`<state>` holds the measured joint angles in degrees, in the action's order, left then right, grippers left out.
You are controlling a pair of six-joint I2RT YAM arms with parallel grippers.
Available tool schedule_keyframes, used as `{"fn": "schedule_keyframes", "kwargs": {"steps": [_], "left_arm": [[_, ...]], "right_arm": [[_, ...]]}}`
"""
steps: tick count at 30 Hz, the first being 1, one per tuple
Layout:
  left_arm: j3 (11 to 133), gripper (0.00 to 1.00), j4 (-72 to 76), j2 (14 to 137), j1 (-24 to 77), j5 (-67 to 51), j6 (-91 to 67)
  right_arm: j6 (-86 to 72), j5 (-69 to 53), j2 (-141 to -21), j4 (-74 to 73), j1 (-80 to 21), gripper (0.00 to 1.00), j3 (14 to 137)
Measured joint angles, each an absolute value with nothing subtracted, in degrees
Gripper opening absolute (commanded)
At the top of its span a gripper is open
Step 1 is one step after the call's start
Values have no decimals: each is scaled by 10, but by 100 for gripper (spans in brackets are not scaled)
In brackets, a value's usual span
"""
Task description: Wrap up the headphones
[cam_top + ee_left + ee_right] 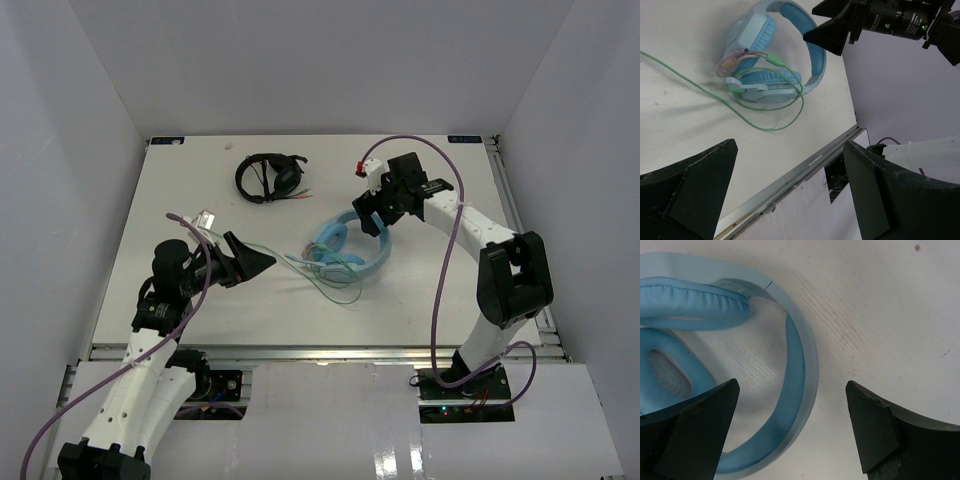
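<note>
The light blue headphones lie flat at the table's middle, with the thin pale green cable looped in front of them and trailing left. My left gripper is open and empty, just left of the headphones. In the left wrist view the headphones and cable loop lie ahead of it. My right gripper is open and empty over the far right of the band. In the right wrist view the band runs between the fingers, with a padded cup at the left.
Smaller black headphones with a thin cable lie at the table's back, left of my right gripper. The table's metal front edge runs below the left gripper. White walls close in the left, back and right sides.
</note>
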<state>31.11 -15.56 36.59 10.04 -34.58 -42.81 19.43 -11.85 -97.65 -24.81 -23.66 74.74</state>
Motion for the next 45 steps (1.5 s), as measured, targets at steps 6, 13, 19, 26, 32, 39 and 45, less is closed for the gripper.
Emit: {"fn": "schedule_keyframes", "kwargs": {"steps": [6, 13, 19, 26, 32, 39, 45], "left_arm": [[314, 98, -177, 357, 116, -336, -449], [328, 98, -184, 358, 130, -330, -464], [342, 96, -186, 363, 168, -311, -480], [393, 94, -190, 403, 237, -250, -520], [435, 93, -177, 459, 317, -167, -564], [489, 85, -150, 594, 424, -41, -589], [543, 82, -136, 691, 467, 57, -565]], "right_arm": [[183, -80, -1037, -258, -252, 62, 787], [175, -54, -1052, -267, -254, 8, 793], [172, -6, -1036, -288, -256, 8, 815], [169, 169, -896, -223, -307, 8, 819], [213, 334, -797, -69, -391, 8, 731], [236, 389, -790, -59, -391, 8, 713], [225, 383, -783, -69, -388, 8, 713]]}}
